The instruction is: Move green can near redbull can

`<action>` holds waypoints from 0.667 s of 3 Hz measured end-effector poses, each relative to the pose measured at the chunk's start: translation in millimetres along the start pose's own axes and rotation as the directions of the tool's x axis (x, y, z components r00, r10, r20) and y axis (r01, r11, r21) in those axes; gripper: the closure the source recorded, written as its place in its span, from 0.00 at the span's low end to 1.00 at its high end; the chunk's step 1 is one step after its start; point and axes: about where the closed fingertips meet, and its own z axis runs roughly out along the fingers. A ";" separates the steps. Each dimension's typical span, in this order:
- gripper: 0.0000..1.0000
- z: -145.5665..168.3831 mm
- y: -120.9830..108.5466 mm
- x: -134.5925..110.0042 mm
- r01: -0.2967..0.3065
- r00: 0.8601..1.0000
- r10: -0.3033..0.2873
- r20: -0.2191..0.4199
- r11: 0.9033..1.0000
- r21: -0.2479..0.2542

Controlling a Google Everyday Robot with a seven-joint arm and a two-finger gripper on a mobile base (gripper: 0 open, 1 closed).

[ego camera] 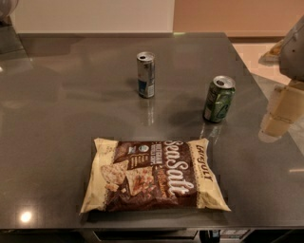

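While the pincer hangs at right, open and empty, the glossy grey table runs toward a pale wall.

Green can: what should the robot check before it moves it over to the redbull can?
1. Green can standing upright on the table: ok.
2. Redbull can upright and in plain sight, to the left of the green can and farther back: ok.
3. Nothing standing between the two cans: ok.
4. Chip bag out of the way; it lies flat near the front edge, apart from both cans: ok.
5. Gripper close to the green can; it is at the right edge of the view, beside the can but not touching it: ok.
6. Gripper has hold of the green can: not ok, not yet.
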 end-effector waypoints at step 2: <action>0.00 7.4 -19.7 -2.5 -0.007 1.000 0.007 0.028 1.000 0.004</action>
